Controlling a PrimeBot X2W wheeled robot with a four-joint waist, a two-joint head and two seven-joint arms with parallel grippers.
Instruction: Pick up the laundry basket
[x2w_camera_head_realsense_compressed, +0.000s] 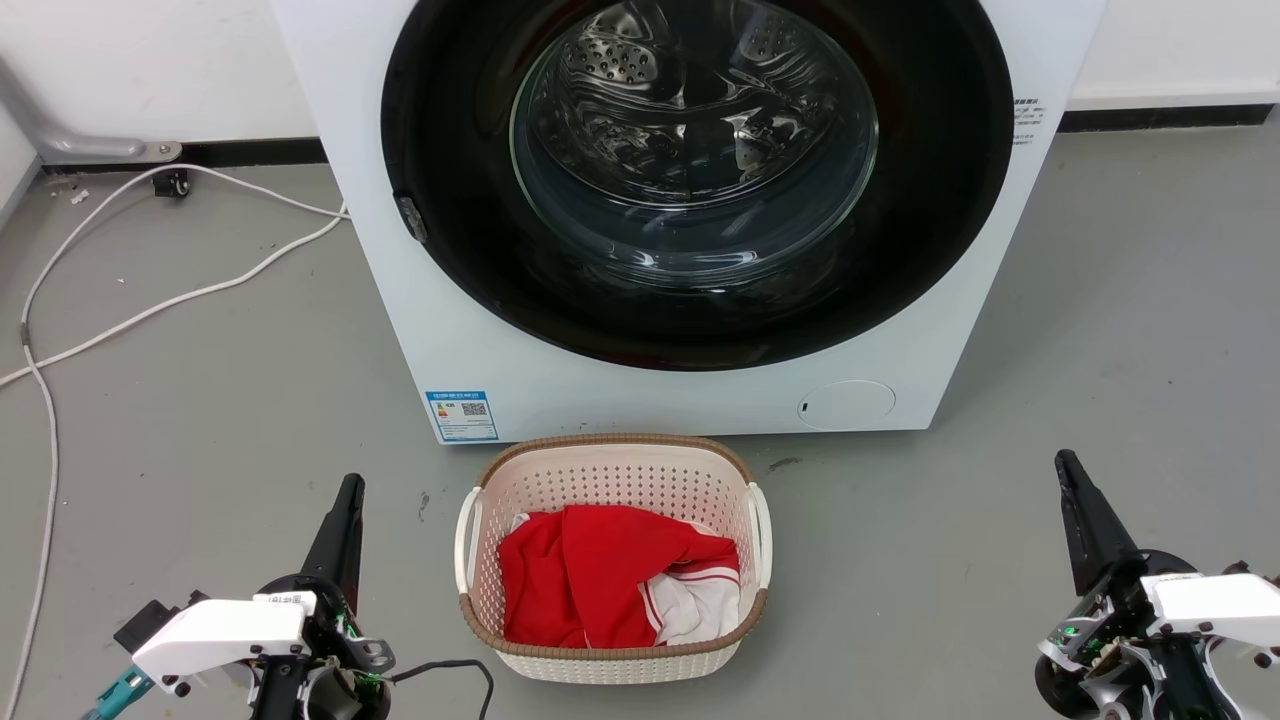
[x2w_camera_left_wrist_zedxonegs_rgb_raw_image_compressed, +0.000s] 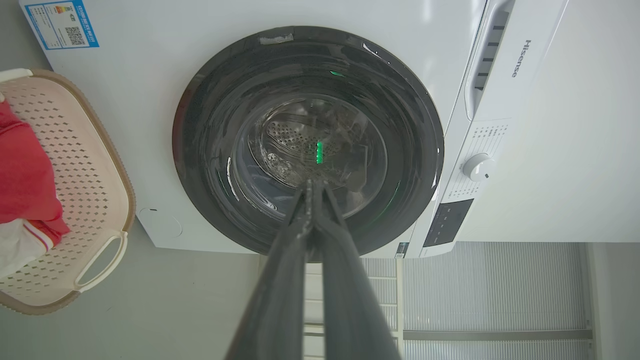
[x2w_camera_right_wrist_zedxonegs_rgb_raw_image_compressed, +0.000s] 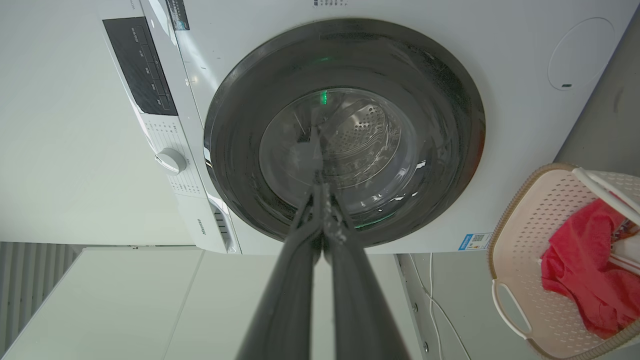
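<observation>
Grey floor (x2w_camera_head_realsense_compressed: 1100, 350) fills the frame, with a white washer (x2w_camera_head_realsense_compressed: 400, 300) across the top. At bottom centre, just in front of the washer, sits the basket (x2w_camera_head_realsense_compressed: 610, 480), holding red and white clothes (x2w_camera_head_realsense_compressed: 590, 575). At lower left the left pincer (x2w_camera_head_realsense_compressed: 350, 495) and at lower right the right pincer (x2w_camera_head_realsense_compressed: 1068, 475) flank it, well apart from it, each narrow with its fingers pressed together. The pick-up looks not yet begun. Next, each pincer likely needs to part and reach a side handle (x2w_camera_head_realsense_compressed: 463, 540). A white cable (x2w_camera_head_realsense_compressed: 150, 305) lies at far left, out of the way.

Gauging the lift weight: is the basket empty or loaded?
Partly loaded: red and white clothes lie crumpled in the basket, below its brown rim.
</observation>
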